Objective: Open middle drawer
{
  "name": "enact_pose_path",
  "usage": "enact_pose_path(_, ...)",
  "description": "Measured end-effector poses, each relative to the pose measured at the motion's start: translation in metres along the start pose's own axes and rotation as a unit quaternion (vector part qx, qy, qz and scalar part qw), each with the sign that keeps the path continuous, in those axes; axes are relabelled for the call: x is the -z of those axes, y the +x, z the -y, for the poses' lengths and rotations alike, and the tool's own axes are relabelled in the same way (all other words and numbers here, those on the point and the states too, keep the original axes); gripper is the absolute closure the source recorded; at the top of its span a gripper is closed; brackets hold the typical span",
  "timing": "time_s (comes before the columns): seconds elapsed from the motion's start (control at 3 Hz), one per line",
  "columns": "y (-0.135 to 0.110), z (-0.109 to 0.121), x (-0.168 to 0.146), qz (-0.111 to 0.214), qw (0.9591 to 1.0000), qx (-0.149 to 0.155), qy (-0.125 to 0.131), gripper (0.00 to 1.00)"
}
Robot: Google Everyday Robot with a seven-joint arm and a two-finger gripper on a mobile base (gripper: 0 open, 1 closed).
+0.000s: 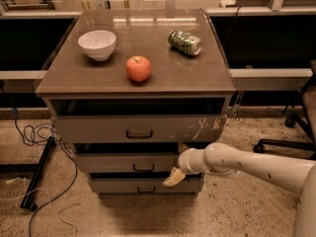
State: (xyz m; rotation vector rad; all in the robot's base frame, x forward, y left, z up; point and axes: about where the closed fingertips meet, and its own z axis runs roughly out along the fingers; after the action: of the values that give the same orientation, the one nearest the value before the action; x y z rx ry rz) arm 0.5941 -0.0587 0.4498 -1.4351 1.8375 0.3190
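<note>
The middle drawer (113,162) is the plain grey-brown front with a small dark bar handle (143,168), second of three in the cabinet. It stands a little out from the cabinet, with a dark gap above it. My gripper (176,173) is at the end of the white arm that reaches in from the right. It sits in front of the right part of the middle drawer's front, right of the handle, its pale fingers pointing down-left toward the bottom drawer.
The top drawer (98,128), with white scratch marks at its right, stands partly out. The bottom drawer (118,185) is below. On the cabinet top are a white bowl (97,44), a red apple (138,68) and a green can (184,42). Cables (34,132) lie on the floor at left, a chair base (281,143) at right.
</note>
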Motion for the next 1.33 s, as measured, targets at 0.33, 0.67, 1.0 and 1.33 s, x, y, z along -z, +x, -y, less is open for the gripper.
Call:
enact_pose_path(0.33,0.000,-0.001,0.000,0.000,1.0000,0.000,-0.001,0.00)
enact_pose_path(0.67,0.014,-0.012,-0.005,-0.011,0.9998,-0.014,-0.012,0.00)
enact_pose_path(1.0,0.014,-0.012,-0.005,-0.011,0.9998,-0.014,-0.012,0.00)
enact_pose_path(1.33,0.014,-0.012,-0.005,-0.011,0.9998,-0.014,-0.013,0.27)
